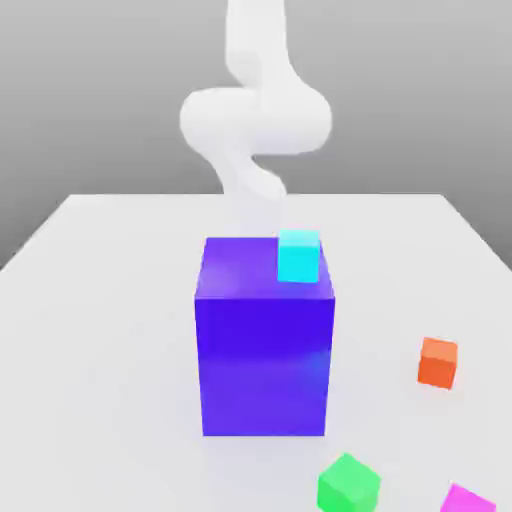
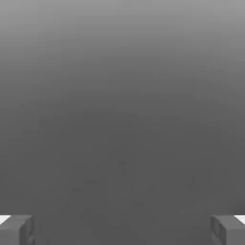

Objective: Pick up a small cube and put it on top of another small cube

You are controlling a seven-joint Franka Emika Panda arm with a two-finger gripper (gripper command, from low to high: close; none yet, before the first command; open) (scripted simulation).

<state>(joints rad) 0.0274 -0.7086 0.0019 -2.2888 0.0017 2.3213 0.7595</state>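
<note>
Work surface: a broad, flat, pale tabletop (image 1: 110, 340), matte and plain, with a straight far edge against a smooth grey backdrop (image 1: 400, 100).
Robot arm: glossy white and rounded, on the far side of the scene, near the middle. A thick upright section (image 1: 257, 45) leads down to a wide crosswise joint (image 1: 256, 120) with bulging ends; below it, a narrower, curved section slants slightly to the exterior view's right and blends into the pale surface beyond the block.
Large block: a deep blue-violet box (image 1: 264, 365), taller than it is wide, standing upright near the middle. Its flat faces have a soft sheen, a faint lighter patch toward the right, and crisp straight edges.
Gripper: seen in the hand view, its two blocky grey fingers (image 2: 16, 229) are spread wide apart, with nothing pinched between them (image 2: 122, 229). The backdrop there is a smooth grey gradient.
Green cube: bright and plain, on the tabletop, near side, right of the block, turned with a corner forward (image 1: 348, 487).
Cyan cube: smooth, sharp-edged, seen atop the blue block toward its right side (image 1: 299, 257).
Orange-red cube: flat-sided, slightly turned, on the tabletop to the right, farther back than the green one (image 1: 437, 363).
Magenta cube: at the near right, partly cut off by the picture's edge (image 1: 468, 500).
</note>
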